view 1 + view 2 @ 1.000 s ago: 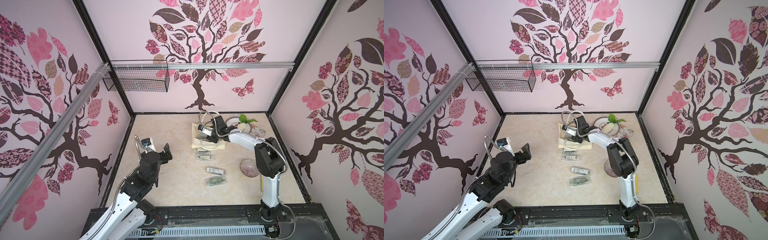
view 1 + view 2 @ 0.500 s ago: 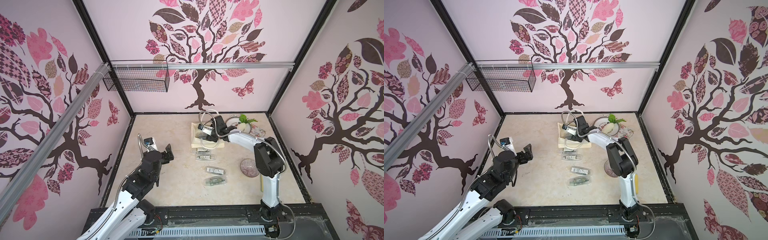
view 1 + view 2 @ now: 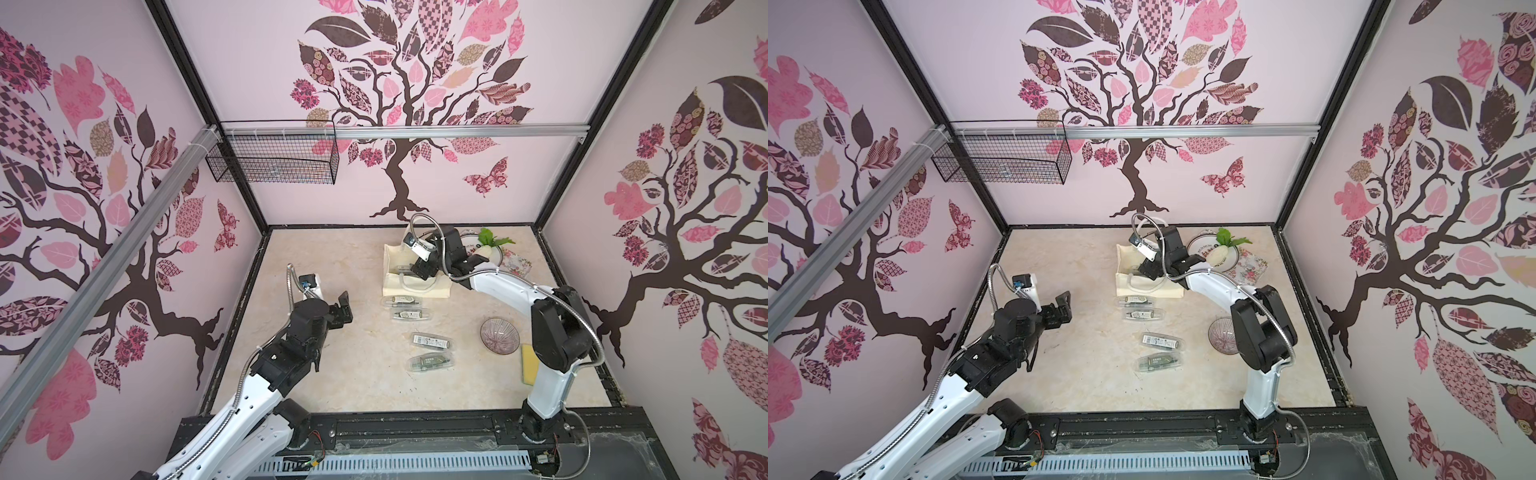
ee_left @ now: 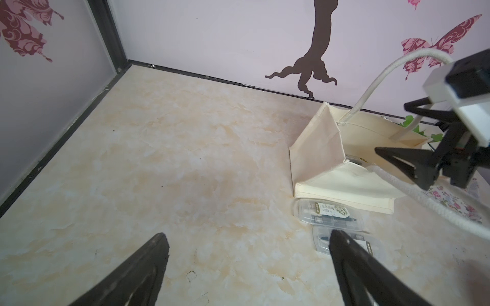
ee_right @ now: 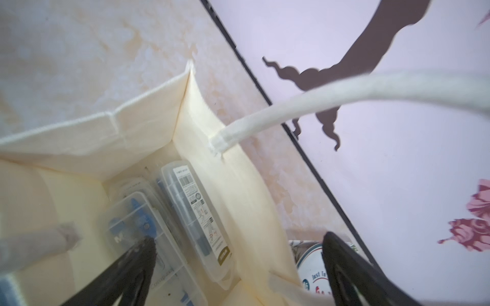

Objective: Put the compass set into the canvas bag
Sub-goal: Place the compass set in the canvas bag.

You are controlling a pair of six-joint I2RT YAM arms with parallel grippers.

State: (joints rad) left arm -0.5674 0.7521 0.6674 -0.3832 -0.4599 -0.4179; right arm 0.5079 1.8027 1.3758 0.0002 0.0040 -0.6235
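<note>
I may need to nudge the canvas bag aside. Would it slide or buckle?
Probably buckles first: the canvas bag is soft fabric, its front wall slumped outward. Likely light, holding few clear cases, so it may skid on the smooth tabletop. Its rope handle stands arched, so seems stiffish.

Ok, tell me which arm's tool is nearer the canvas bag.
Right. The right tool hangs open over the canvas bag mouth; the left tool hovers open well off toward the robot's left, touching nothing.
</note>
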